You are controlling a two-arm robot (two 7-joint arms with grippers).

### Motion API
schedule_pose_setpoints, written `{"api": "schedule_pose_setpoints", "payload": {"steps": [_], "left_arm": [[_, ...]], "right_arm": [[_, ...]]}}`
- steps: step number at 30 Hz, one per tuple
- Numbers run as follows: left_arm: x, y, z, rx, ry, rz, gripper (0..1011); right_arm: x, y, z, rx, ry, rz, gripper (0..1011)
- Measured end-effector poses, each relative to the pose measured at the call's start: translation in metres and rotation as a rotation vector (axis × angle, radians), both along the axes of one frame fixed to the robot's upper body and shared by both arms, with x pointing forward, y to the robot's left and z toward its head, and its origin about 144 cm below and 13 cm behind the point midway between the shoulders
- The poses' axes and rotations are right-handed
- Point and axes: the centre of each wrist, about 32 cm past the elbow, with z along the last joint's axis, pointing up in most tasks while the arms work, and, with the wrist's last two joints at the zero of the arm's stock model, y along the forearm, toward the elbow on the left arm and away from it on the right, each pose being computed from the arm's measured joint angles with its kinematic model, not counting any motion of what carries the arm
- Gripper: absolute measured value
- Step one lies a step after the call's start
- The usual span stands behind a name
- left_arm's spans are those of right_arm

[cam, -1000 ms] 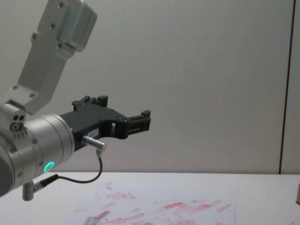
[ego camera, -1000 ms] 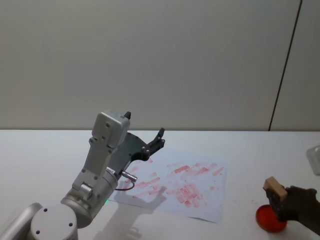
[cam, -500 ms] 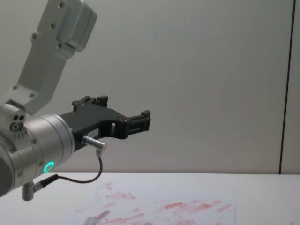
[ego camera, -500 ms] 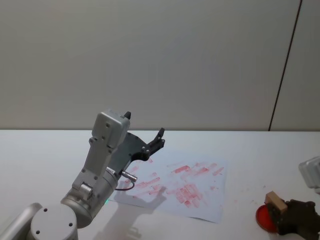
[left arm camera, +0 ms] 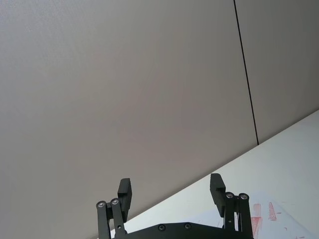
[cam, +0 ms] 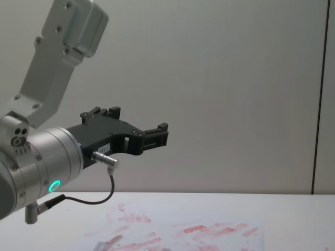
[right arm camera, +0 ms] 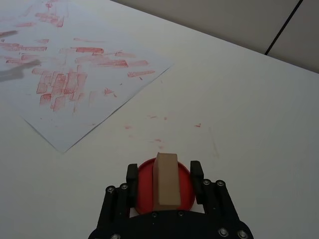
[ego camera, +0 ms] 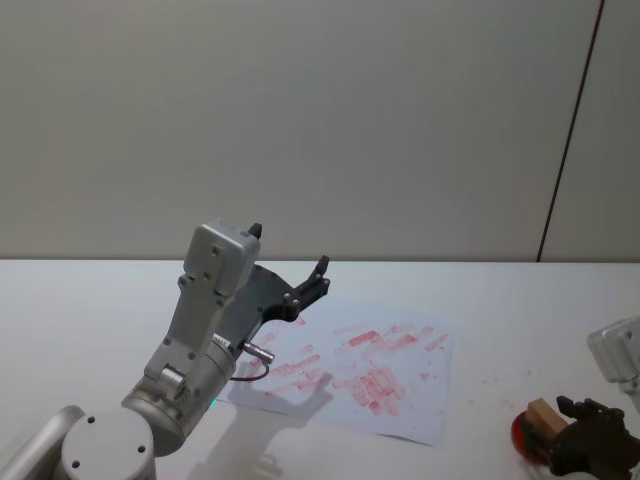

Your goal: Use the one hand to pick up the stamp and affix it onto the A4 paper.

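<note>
- Carrying everything is the white worktop (right arm camera: 259,99), with faint red specks between the sheet and the pad; any travel across it is best done with the block lifted well clear so no stray mark lands there.
- Lying toward the left of the right arm's work, the A4 paper (ego camera: 410,385) is already crowded with red-pink bars (right arm camera: 60,84), and the barest patches seem to be along its near edge and corner, so that looks the sensible target for a clean print.
- Parked high over the sheet's far-left part, the left hand (left arm camera: 172,196) hangs idle with its fingers spread apart and nothing between them (it casts a shadow on the paper but touches nothing).
- Working at the near right of the worktop, the right hand (right arm camera: 162,174) is opening around the stamp, one finger clear of each long side.
- Sitting under it, the red ink pad (right arm camera: 144,191) is a round dish well apart from the paper.
- Standing upright between the parted fingers, the stamp (right arm camera: 166,179) appears pressed onto the pad; whether its face is fully seated I cannot tell.
- Doing this step well likely means pressing straight down and level, then lifting vertically without twisting, so the ink loads evenly.
</note>
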Motion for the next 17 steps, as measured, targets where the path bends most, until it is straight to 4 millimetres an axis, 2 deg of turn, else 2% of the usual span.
{"api": "schedule_pose_setpoints", "payload": {"steps": [5,6,13,17], "left_arm": [[0.0000,0.0000,0.0000,0.000,0.000,0.000,1002],[0.0000,0.0000,0.0000,0.000,0.000,0.000,1002],[0.0000,0.0000,0.0000,0.000,0.000,0.000,1002],[0.0000,0.0000,0.0000,0.000,0.000,0.000,1003]], "right_arm": [[0.0004,0.0006,-0.0010,-0.003,0.003,0.001,754],[0.0004,0.0006,-0.0010,-0.003,0.003,0.001,754],[0.0006,0.0010,-0.0019,-0.006,0.005,0.002,960],[0.0007,0.0011,-0.0022,-0.006,0.006,0.002,1001]]}}
